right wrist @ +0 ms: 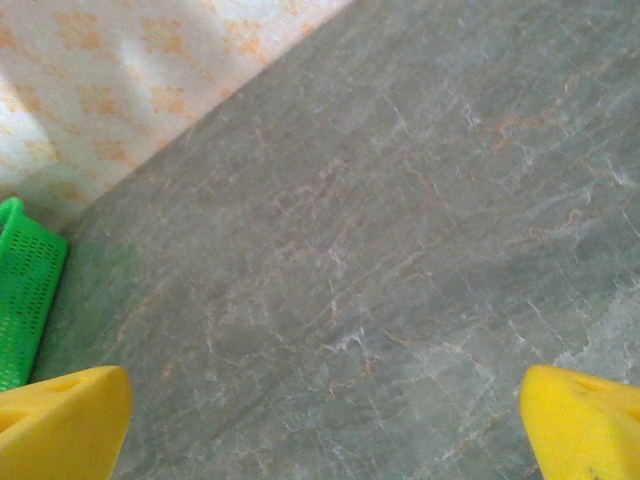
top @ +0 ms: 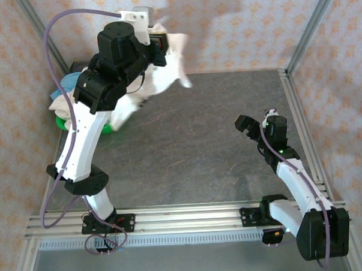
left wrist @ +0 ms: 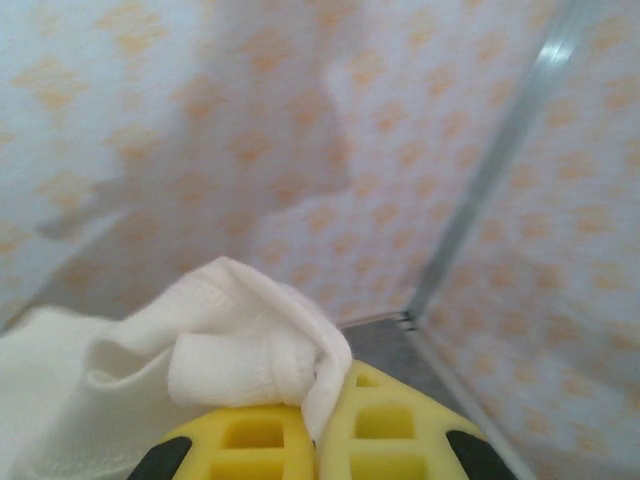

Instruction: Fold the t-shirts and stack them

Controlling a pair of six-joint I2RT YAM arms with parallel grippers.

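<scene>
Holding the white t-shirt [top: 165, 73] [left wrist: 225, 345] up at the far left, I am pinching a fold of it between the left jaws. It is hanging above the counter [top: 200, 158] [right wrist: 380, 230], beside the green basket [top: 63, 123] [right wrist: 25, 290] heaped with other t-shirts [top: 66, 87]. The right jaws are hovering spread wide, near right.

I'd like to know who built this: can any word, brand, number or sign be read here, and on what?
No readable text anywhere.
The white t-shirt pinched in the left gripper shows plain cloth; the green basket and the table carry no legible marks.
</scene>
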